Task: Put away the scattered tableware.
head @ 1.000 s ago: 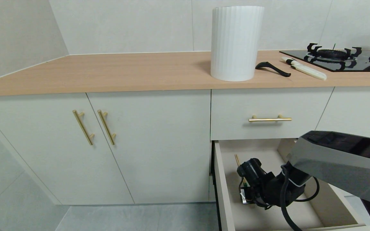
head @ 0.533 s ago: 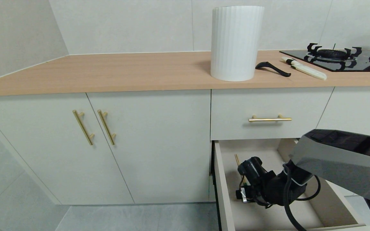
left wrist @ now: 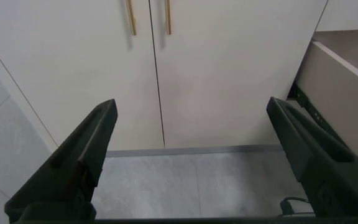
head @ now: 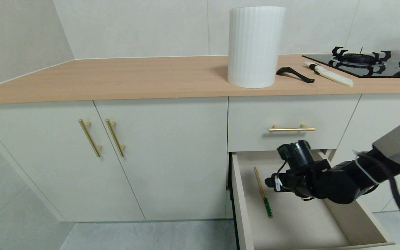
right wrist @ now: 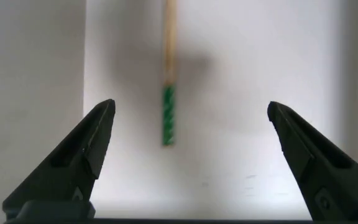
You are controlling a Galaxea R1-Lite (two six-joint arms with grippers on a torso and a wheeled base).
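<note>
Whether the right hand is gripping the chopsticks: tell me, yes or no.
No, the chopsticks lie in the drawer, clear of the open right hand.

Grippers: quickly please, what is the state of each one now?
Left gripper: open, empty.
Right gripper: open, empty, above the chopsticks in the drawer.

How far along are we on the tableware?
Done: the chopsticks lie in the open drawer. In hand: nothing; the right gripper is open above them, and the left gripper is open too, down by the cabinet doors. Left: a black utensil and a white knife lie on the counter, and the drawer needs closing.
</note>
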